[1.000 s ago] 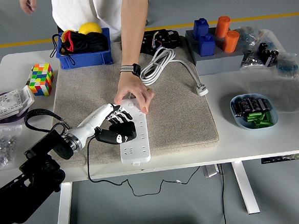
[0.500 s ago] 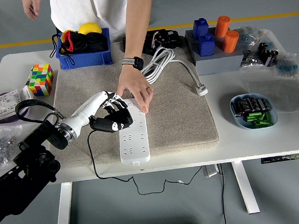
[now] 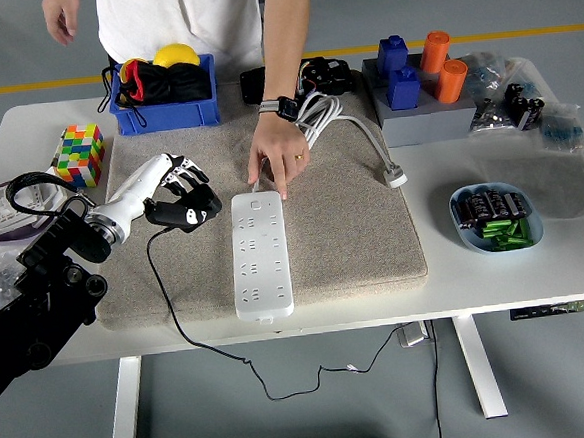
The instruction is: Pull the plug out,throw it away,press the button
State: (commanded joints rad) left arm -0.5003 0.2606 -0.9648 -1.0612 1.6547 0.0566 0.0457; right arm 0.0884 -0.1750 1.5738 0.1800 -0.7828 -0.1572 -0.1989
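Beige mat [image 3: 353, 225] | power strip [image 3: 260, 253] lengthwise near-to-far | left robot hand [image 3: 182, 200] grips black plug [image 3: 175, 216]

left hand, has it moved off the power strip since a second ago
Yes. The left hand, shut on the black plug, has pulled left and away from the white power strip, now over the beige mat.

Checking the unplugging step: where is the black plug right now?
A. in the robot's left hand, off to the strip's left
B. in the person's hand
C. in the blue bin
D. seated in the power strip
A: the left hand is closed on the black plug, which is clear of the power strip.
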